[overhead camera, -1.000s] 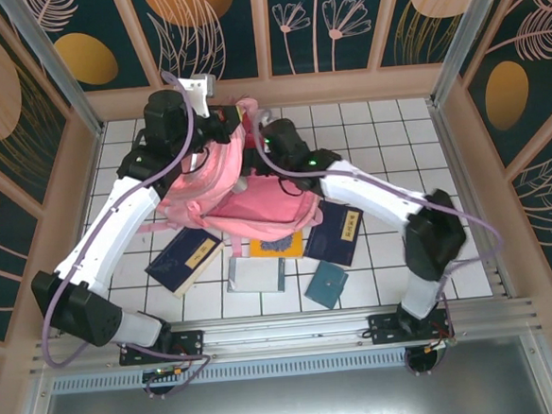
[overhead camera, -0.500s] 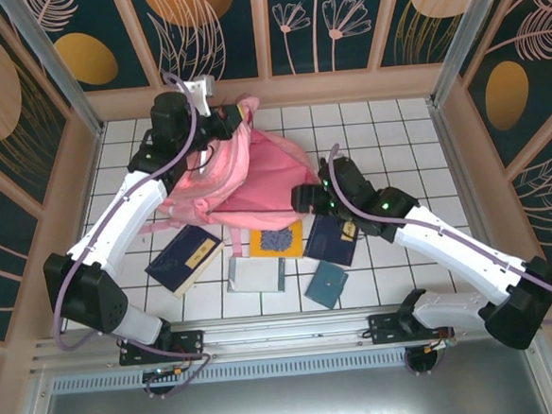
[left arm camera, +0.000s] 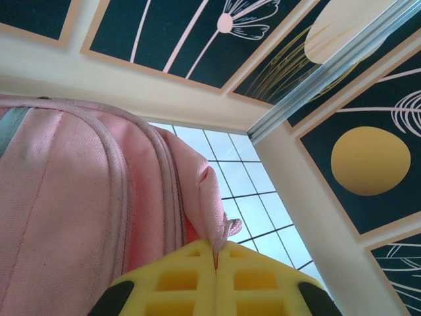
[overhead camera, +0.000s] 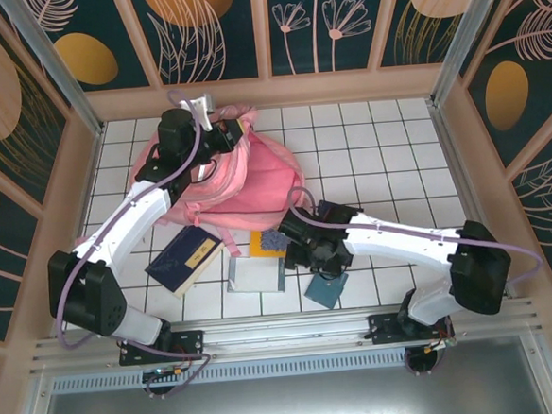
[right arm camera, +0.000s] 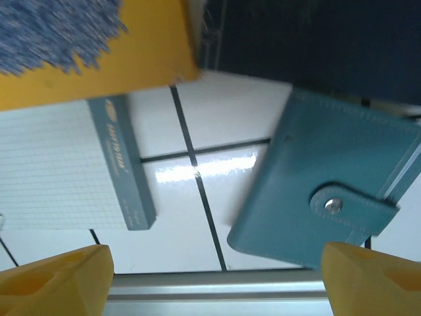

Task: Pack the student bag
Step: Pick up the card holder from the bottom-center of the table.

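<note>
The student bag (overhead camera: 241, 186) is a big pink backpack lying at the back left of the tiled floor. My left gripper (overhead camera: 230, 134) is shut on a fold of pink fabric at its top edge; in the left wrist view the yellow fingers (left arm camera: 256, 280) pinch that fold of the bag (left arm camera: 72, 217). My right gripper (overhead camera: 307, 264) hangs open above the floor between a grid notebook (overhead camera: 255, 275) and a teal snap wallet (overhead camera: 326, 287). The right wrist view has the open gripper (right arm camera: 217, 283) with the wallet (right arm camera: 329, 191) on the right and the notebook (right arm camera: 66, 164) on the left.
A dark blue book (overhead camera: 185, 259) lies left of the notebook. A yellow book (overhead camera: 271, 241) with a blue pattern and a navy book (right arm camera: 316, 46) lie just in front of the bag. The metal rail (overhead camera: 285, 331) runs along the near edge. Patterned walls close in the cell.
My right arm has swung from the bag's mouth toward the near edge, over the notebook and wallet. The left gripper kept its hold and the bag settled lower and more bunched up.
</note>
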Action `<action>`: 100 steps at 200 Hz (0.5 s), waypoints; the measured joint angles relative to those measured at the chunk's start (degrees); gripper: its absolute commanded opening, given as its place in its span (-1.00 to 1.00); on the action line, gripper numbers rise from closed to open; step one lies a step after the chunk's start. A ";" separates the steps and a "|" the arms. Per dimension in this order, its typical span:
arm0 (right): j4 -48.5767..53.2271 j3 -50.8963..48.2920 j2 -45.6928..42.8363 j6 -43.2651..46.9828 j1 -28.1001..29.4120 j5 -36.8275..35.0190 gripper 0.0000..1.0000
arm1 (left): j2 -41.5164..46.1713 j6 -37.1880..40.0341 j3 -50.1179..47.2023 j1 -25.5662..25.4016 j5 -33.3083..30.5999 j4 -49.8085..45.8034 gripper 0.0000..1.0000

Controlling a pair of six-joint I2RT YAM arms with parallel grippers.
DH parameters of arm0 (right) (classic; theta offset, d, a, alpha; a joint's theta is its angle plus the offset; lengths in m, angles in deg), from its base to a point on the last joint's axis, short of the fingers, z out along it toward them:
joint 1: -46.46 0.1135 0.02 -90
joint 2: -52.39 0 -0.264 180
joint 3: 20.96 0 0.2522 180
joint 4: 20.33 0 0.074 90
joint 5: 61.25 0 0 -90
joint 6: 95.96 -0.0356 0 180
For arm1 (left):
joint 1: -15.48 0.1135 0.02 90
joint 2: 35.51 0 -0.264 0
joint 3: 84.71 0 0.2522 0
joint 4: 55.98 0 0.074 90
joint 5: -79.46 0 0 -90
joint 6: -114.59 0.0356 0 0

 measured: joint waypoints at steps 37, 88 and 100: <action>1.57 -0.90 3.80 -6.47 2.34 0.98 0.57 | 1.38 -0.44 -0.66 0.02 -0.07 0.44 -1.00; 2.54 -1.16 12.37 -8.94 2.32 0.81 0.57 | 2.29 -0.61 -0.87 0.24 -0.09 0.46 -1.00; 2.03 -2.16 12.57 -8.92 1.84 0.87 0.57 | 2.49 -0.59 -0.96 0.24 -0.09 0.46 -1.00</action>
